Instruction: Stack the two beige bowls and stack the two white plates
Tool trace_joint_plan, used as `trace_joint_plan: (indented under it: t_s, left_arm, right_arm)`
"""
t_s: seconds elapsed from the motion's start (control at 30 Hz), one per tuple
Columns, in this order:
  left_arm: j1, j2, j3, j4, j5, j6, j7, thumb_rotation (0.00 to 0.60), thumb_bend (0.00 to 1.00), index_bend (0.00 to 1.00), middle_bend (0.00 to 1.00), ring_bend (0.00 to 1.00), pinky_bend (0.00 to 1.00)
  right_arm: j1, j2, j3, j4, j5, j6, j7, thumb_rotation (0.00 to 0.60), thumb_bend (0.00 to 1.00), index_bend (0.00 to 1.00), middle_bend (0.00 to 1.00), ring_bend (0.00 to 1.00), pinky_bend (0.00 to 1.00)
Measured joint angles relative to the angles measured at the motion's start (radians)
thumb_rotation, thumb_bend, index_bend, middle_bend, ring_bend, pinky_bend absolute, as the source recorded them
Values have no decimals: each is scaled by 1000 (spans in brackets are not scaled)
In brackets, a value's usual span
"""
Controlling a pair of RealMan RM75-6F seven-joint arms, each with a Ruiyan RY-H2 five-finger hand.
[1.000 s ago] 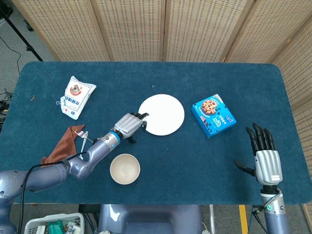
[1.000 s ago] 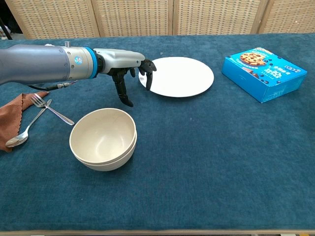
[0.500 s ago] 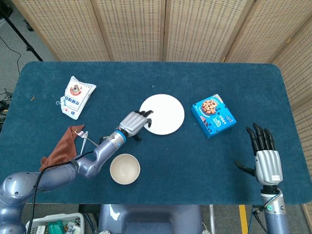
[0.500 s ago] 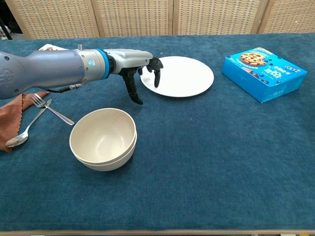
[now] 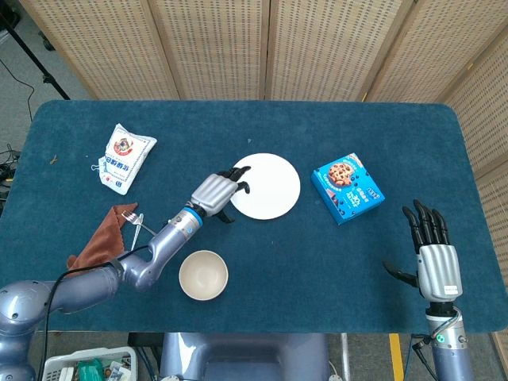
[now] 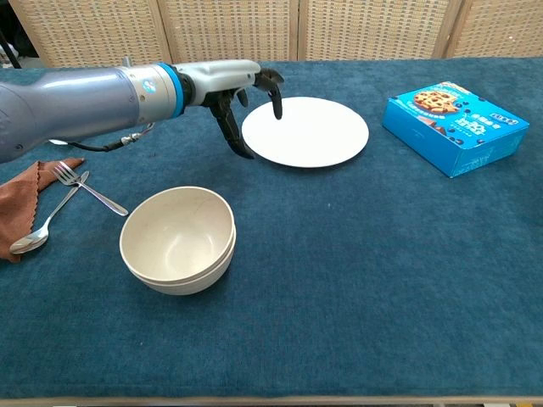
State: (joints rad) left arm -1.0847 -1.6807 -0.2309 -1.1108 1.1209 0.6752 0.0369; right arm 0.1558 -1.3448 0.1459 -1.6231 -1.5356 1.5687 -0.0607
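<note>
1. Lifted and moved forward a little since half a second ago, the left hand (image 6: pixel 242 93) now hovers over the left rim of the white plates (image 6: pixel 307 131), fingers (image 5: pixel 236 171) curled down and apart, holding nothing.
2. Those plates sit as one stack near the middle of the table (image 5: pixel 262 262) (only one disc can be told apart from above).
3. Both beige bowls (image 6: pixel 178 240) are nested, one inside the other, toward the near edge, left of centre.
4. At the near right corner the right hand (image 5: pixel 435 260) hangs with fingers spread and straight, empty.
5. A blue cookie box (image 5: pixel 347 188) lies right of the plates; a white bag (image 5: pixel 121 157) lies toward the far left.
6. By the left edge, a fork (image 6: pixel 89 188) and spoon (image 6: pixel 41 231) lie partly on a brown cloth (image 6: pixel 21 197).
</note>
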Motion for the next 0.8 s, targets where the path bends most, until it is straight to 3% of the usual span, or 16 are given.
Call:
trace_joint_plan:
  t_s: [0.13, 0.37, 0.53, 0.8]
  left_arm:
    - [28, 89, -10, -69, 8, 21, -17, 600, 86, 9, 0, 0, 2]
    - [96, 293, -5, -231, 16, 50, -24, 600, 79, 0, 0, 0, 0]
    - [191, 446, 12, -355, 59, 130, -54, 600, 79, 0, 0, 0, 0]
    - [395, 600, 108, -456, 197, 310, -165, 600, 79, 0, 0, 0, 0]
  right_arm:
    - [1, -1, -3, -3, -7, 0, -5, 600, 0, 0, 0, 0, 0]
    - [1, -4, -10, -14, -24, 5, -23, 600, 0, 0, 0, 0, 0]
    - [-1, -4, -16, -25, -40, 14, -35, 600, 0, 0, 0, 0, 0]
    - [-6, 4, -21, -41, -52, 23, -57, 600, 0, 0, 0, 0, 0]
